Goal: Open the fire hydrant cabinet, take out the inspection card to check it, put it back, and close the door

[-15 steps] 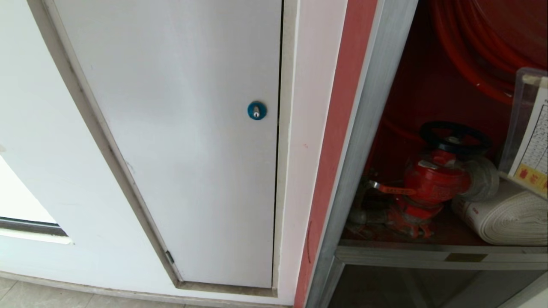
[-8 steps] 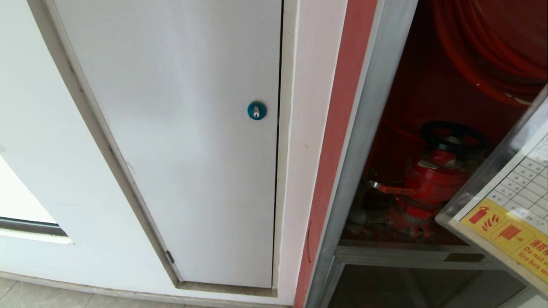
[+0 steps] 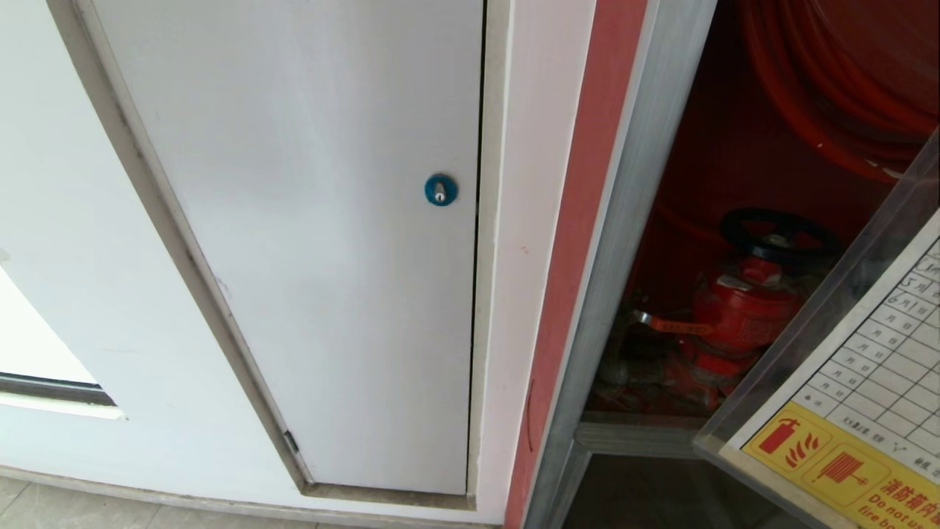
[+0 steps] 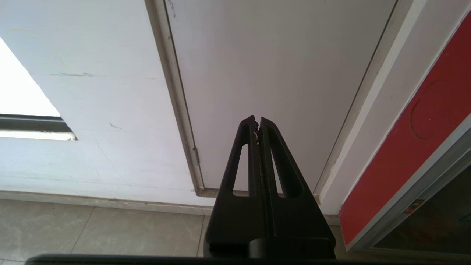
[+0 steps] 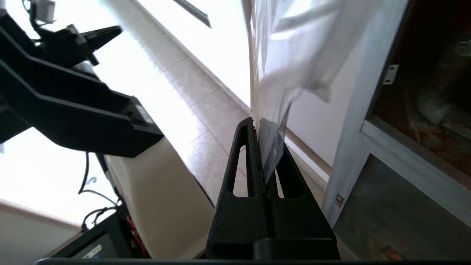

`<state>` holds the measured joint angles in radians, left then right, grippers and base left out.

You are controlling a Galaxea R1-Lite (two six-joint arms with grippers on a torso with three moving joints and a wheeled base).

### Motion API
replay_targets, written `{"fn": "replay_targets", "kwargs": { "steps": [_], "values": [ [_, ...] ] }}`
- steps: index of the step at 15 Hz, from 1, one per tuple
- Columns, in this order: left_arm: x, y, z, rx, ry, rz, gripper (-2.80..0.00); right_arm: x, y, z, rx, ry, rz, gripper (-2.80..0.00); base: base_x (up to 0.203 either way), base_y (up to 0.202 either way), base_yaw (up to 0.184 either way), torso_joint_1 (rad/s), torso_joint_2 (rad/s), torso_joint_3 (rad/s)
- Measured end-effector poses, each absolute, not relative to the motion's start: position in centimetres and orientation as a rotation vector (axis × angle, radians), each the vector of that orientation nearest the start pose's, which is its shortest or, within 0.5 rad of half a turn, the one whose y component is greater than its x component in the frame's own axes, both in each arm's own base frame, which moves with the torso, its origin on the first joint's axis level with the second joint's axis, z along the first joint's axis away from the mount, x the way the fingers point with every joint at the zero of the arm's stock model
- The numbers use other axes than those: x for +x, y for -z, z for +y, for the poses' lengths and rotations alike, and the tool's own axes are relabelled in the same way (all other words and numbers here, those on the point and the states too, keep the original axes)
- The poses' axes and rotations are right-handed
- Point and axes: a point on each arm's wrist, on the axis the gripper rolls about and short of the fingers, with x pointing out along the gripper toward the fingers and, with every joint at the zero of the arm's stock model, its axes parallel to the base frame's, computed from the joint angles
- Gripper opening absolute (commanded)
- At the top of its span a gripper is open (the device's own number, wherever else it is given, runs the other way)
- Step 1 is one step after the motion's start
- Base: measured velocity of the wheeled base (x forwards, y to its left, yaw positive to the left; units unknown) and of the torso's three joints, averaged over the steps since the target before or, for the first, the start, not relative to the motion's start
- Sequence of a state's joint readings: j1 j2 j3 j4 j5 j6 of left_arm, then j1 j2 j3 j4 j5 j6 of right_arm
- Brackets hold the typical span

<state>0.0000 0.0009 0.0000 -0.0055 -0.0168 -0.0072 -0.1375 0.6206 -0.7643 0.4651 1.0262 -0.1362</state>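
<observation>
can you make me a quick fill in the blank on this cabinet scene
1. The right gripper is shut on the inspection ____.
2. The round lock on the white panel is ____.
3. The valve inside the cabinet has a ____ handwheel.
4. The left gripper is ____.

Answers: card; blue; black; shut

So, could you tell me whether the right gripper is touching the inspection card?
Touching: the right wrist view shows the right gripper shut on the inspection card, whose edge is pinched between its fingers.
</observation>
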Motion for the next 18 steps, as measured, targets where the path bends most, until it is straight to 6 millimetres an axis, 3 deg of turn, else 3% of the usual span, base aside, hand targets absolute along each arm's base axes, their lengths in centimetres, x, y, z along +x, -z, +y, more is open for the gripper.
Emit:
{"fn": "replay_targets", "kwargs": {
  "steps": [4, 8, 12, 18],
  "values": [
    [-2.3, -7.6, 0.0, -0.007, 0.016, -0.004, -2.80, 2.7, -24.5, 1.8, 0.003, -0.989, 0.251, -2.80, 0.000, 0.000, 0.000, 0.000, 0.00, 0.000],
    [-2.3, -7.6, 0.0, -0.007, 0.017, -0.004, -2.80, 6.5, -25.0, 2.3, -0.067, -1.067, 0.278, -2.80, 0.000, 0.000, 0.000, 0.000, 0.00, 0.000],
    [-2.3, -7.6, 0.0, -0.007, 0.016, -0.004, -2.80, 10.3, -26.4, 4.6, -0.141, -1.137, 0.297, -2.80, 0.000, 0.000, 0.000, 0.000, 0.00, 0.000],
    [-2.3, -7.6, 0.0, -0.007, 0.016, -0.005, -2.80, 13.3, -28.5, 7.5, -0.190, -1.199, 0.289, -2.80, 0.000, 0.000, 0.000, 0.000, 0.00, 0.000]
  ]
}}
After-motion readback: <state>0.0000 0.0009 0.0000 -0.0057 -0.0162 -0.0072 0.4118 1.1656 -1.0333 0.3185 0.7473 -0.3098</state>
